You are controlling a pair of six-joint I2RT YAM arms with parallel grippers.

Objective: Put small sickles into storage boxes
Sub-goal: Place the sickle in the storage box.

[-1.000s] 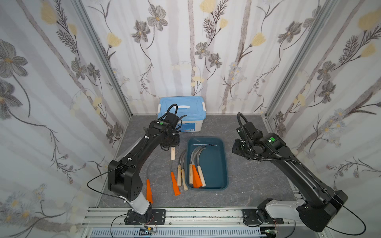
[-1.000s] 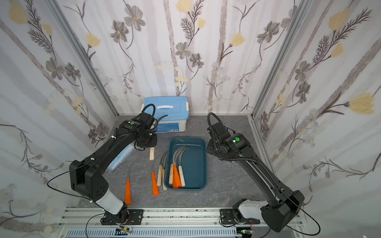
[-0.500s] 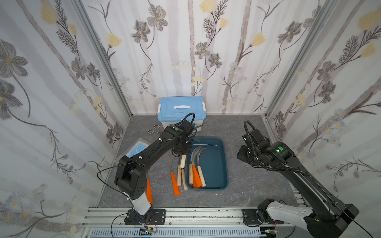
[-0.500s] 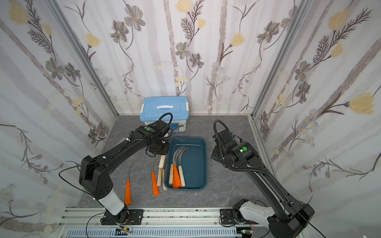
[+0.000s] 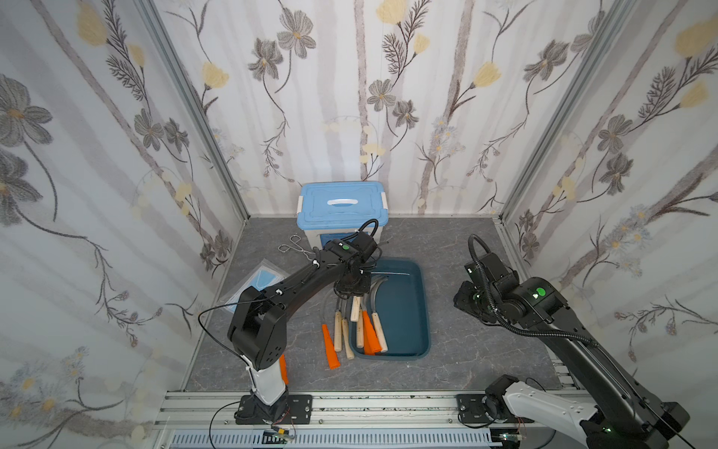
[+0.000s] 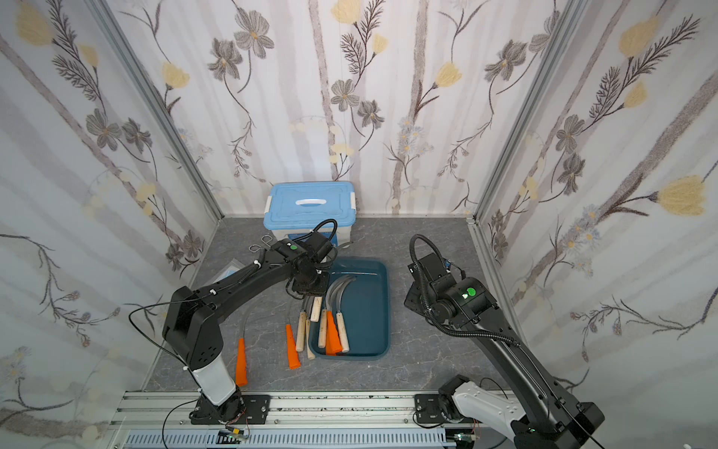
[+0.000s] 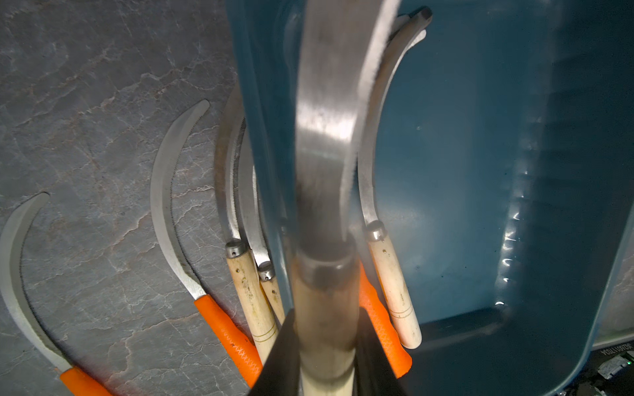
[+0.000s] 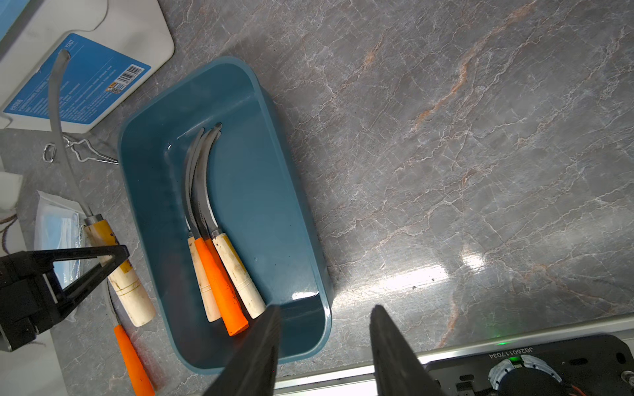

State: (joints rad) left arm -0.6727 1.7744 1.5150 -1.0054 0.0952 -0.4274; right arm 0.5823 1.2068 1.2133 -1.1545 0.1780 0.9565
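The task is sitting somewhere near its halfway mark, going by the count. At least three small sickles (image 8: 219, 274) are already lying inside the storage box (image 5: 408, 303), bunched toward its left long wall with their handles toward its near end. They are showing a pale wooden handle, an orange one and another wooden one; whether a fourth is hiding beneath them I cannot tell. The left claw (image 7: 326, 329) is clenching the wooden handle of the held sickle (image 7: 326, 137) and holding it just above the box's left rim. The blade is pointing toward the box's far end, so this one is not yet set down inside. Four more are waiting on the surface (image 5: 466, 241) outside the box's left wall. The wooden-handled pair (image 6: 301, 330) is lying just beside that wall, the nearer orange sickle (image 6: 292, 350) a little farther out, and the outer orange sickle (image 6: 241, 361) well apart from the box. The right claw (image 8: 326, 308) is hanging over the bare surface to the right of the box with its jaws parted and nothing between them.
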